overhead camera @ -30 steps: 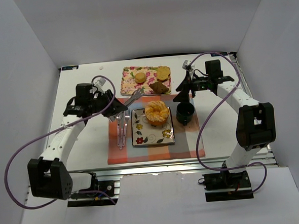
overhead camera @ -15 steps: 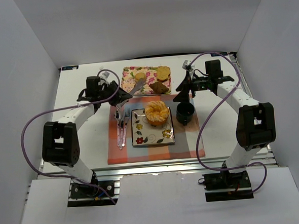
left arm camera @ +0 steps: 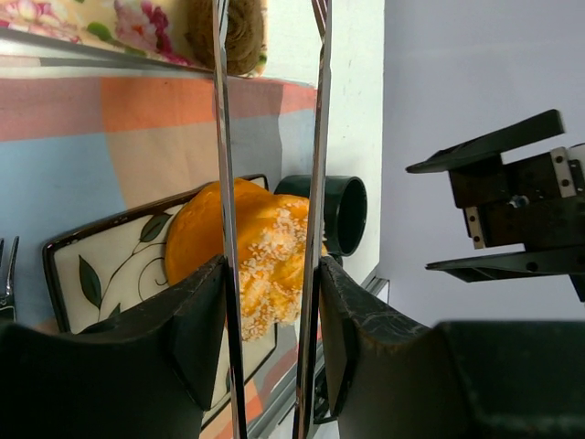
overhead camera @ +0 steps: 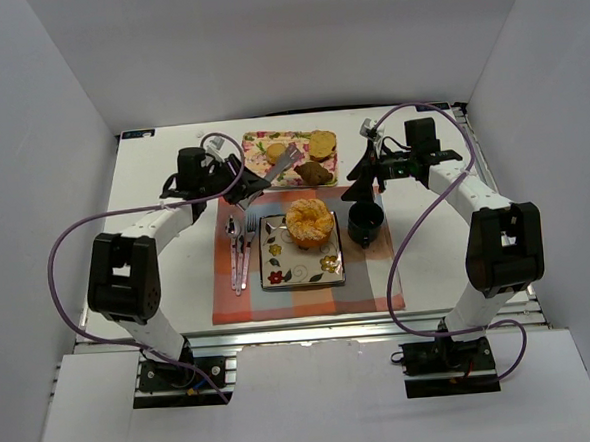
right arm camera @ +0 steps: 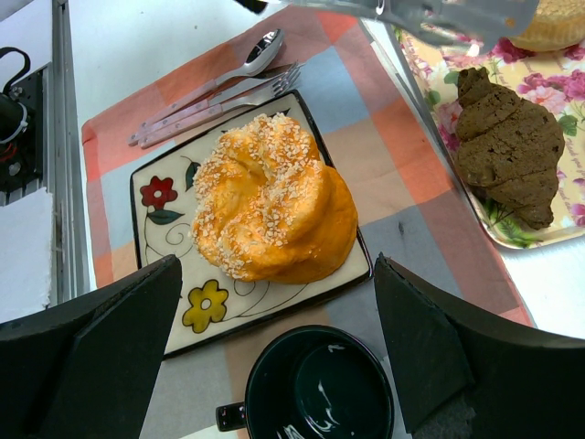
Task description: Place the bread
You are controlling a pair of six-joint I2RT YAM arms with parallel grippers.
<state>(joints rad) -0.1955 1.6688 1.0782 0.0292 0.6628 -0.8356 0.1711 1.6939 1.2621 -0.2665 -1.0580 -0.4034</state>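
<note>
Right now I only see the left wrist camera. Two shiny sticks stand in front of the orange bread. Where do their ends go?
Observer: They're tongs. From above, their tips hang over the flowery tray, holding nothing.
Operator: What's on that tray? I just see a brown bit.
Observer: A brown croissant and two round yellow buns.
Operator: Is there anything in the cup?
Observer: No. The right wrist camera looks down into the mug, and it's empty.
</note>
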